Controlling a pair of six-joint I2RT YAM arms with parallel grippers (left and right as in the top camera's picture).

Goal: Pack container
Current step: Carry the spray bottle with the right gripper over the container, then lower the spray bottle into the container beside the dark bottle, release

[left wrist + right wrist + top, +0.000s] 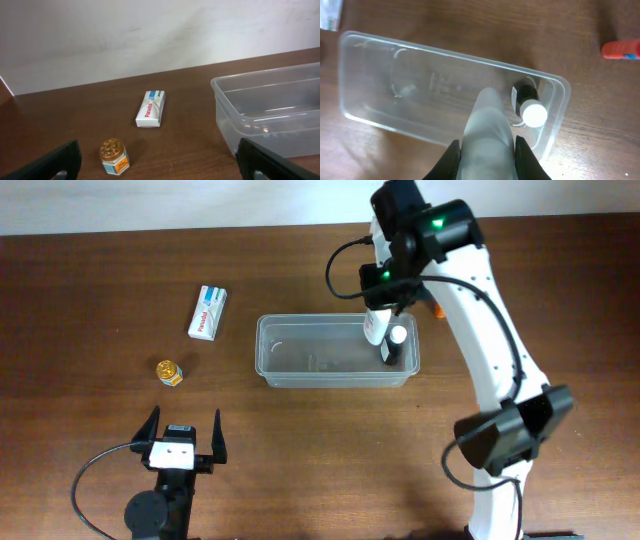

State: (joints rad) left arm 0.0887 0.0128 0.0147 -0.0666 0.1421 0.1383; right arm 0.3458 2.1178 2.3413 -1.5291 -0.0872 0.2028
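We are clamping a pale tube (pixel 487 115) in the right end effector (pixel 488 160) over the container (pixel 300 383) at mid-tabletop, 1 white-capped bottle (pixel 529 102) already inside, while the left end effector (pixel 185 420) is resting with fingers apart and a box (pixel 207 312), jar (pixel 168 371) and orange item (pixel 621 50) are lying outside

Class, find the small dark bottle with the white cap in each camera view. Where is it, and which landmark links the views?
Overhead: the bottle is in the right end of the container.
Left wrist: not in view; only one end of the container shows.
Right wrist: right of centre, beside the white tube held in the right gripper.
Shared landmark: the container.
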